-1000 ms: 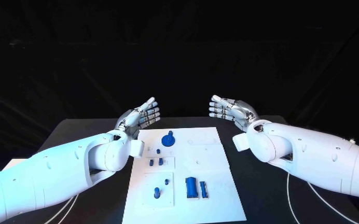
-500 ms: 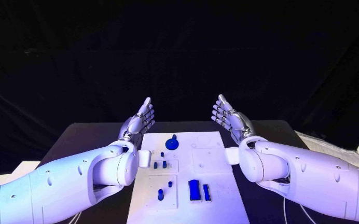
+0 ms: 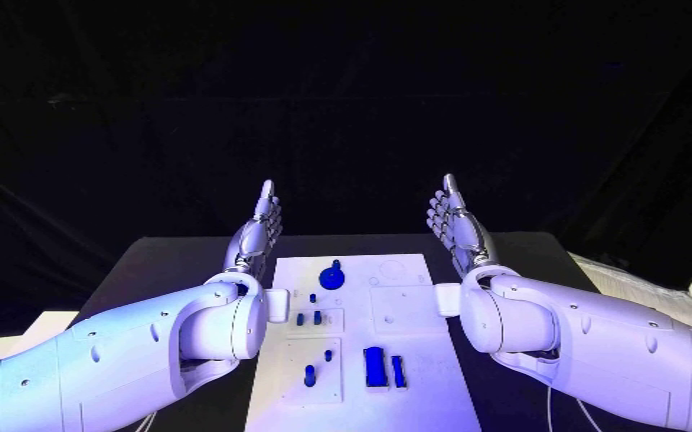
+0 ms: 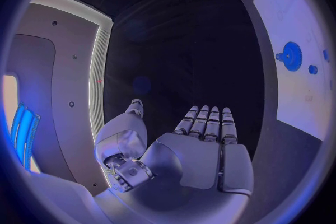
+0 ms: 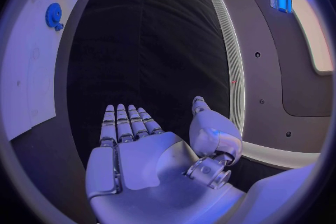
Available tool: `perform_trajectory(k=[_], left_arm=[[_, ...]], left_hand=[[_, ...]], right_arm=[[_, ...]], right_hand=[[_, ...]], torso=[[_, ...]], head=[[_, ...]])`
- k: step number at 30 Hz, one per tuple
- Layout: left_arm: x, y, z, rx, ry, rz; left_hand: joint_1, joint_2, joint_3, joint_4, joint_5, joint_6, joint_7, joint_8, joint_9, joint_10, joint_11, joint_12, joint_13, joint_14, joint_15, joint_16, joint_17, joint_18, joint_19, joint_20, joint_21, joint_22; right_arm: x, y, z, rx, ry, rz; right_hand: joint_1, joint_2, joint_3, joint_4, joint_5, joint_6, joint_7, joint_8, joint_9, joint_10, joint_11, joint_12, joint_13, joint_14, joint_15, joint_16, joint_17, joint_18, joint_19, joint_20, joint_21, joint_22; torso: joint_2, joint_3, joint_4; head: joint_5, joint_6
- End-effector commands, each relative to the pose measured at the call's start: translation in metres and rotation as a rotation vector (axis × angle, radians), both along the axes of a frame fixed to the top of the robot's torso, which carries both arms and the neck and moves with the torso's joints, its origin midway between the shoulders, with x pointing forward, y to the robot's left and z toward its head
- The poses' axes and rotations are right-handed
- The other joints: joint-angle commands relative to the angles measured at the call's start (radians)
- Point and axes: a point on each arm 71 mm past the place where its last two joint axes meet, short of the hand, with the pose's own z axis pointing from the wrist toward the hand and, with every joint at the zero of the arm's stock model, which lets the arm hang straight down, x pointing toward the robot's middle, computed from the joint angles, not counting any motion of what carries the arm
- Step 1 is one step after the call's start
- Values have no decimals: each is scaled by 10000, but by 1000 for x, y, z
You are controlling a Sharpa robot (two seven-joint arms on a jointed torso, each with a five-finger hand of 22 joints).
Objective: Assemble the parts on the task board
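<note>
Left hand point(image 3: 257, 227) and right hand point(image 3: 459, 227) flat, fingers straight, empty, raised beyond the board point(image 3: 418, 347) with parts point(image 3: 375, 365).

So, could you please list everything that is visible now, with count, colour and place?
task board: one, white, middle of the table, between the two arms.
gear-shaped part: one, blue, at the board's far end.
small parts: a few, blue, left-middle of the board; exact count hard to tell.
long parts: two, blue, side by side near the board's near end.
table: one, black, under the board.
left hand: one, silver, raised flat beside the board's far left corner, holding nothing.
right hand: one, silver, raised flat beside the far right corner, holding nothing.
</note>
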Motion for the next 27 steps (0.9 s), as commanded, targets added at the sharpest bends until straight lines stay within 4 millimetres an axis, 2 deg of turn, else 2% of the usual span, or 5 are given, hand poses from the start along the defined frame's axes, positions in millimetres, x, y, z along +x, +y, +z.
perform_trajectory(k=[1, 10, 13, 16, 27], left_arm=[[0, -1, 3, 137, -345, 54], [0, -1, 3, 137, -345, 54], [0, -1, 3, 137, -345, 54], [0, -1, 3, 137, -345, 54], [0, -1, 3, 137, -345, 54]], left_hand=[[-720, 2, -111, 0, -67, -522, -9, -69, -15, -546, -16, -67, -11, -491, -13, -66, -13, -147, -427, -38, -62, -541], [-1255, 2, -111, 0, -67, -881, -9, -69, -15, -930, -16, -67, -11, -838, -13, -66, -13, -147, -716, -38, -62, -541], [-1377, 2, -111, 0, -67, -980, -9, -69, -15, -1024, -16, -67, -11, -911, -13, -66, -13, -147, -1423, -38, -62, -541], [-1480, 2, -111, 0, -67, -1739, -9, -69, -15, -1105, -16, -67, -11, -1638, -13, -66, -13, -147, -1423, -38, -62, -541], [-2400, 2, -111, 0, -67, -1739, -9, -69, -15, -1820, -16, -67, -11, -1638, -13, -66, -13, -147, -1423, -38, -62, -541]], right_arm=[[0, 0, 2, -27, -212, -102], [0, 0, 2, -27, -212, -102], [0, 0, 2, -27, -212, -102], [0, 0, 2, -27, -212, -102], [0, 0, 2, -27, -212, -102]], right_hand=[[-726, -4, -119, 5, -51, -504, -17, -33, -24, -569, 3, -66, -26, -586, -11, -39, -43, -214, -482, -33, -194, -247], [-1244, -4, -119, 5, -51, -863, -17, -33, -24, -979, 3, -66, -26, -1008, -11, -39, -43, -214, -813, -33, -194, -247], [-2421, -4, -119, 5, -51, -1680, -17, -33, -24, -1898, 3, -66, -26, -1952, -11, -39, -43, -214, -1607, -33, -194, -247], [-2421, -4, -119, 5, -51, -1680, -17, -33, -24, -1898, 3, -66, -26, -1952, -11, -39, -43, -214, -1607, -33, -194, -247], [-2421, -4, -119, 5, -51, -1680, -17, -33, -24, -1898, 3, -66, -26, -1952, -11, -39, -43, -214, -1607, -33, -194, -247]], torso=[[0, -1, 0], [0, -1, 0], [0, -1, 0], [0, -1, 0], [0, -1, 0]], head=[[1, -1], [1, -1], [1, -1], [1, -1], [1, -1]])
